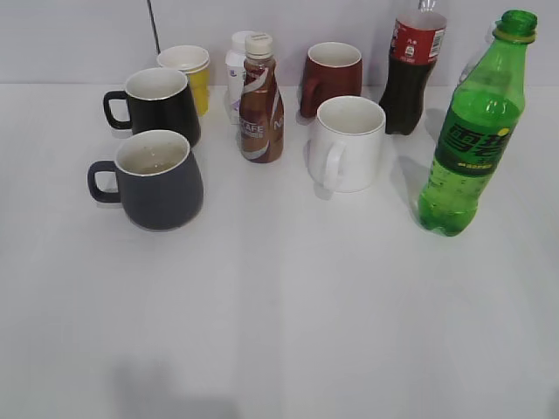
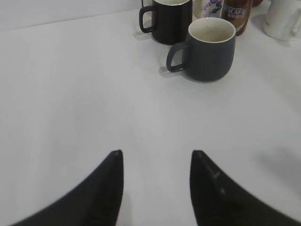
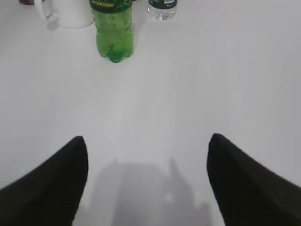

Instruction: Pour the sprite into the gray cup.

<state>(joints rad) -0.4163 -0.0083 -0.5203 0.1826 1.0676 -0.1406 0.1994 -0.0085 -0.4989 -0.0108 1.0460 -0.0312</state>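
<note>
Green sprite stands right (capped), well apart from gray cup.

The near half of the white table lies bare, so both grippers have open passage forward. The sprite stands alone at the right, free on its near and right sides; the white mug stands to its left with a gap between, and the cola bottle behind that gap. The gray cup is open on its near side, but the black mug crowds it just behind, and the coffee bottle stands near on its right.
</note>
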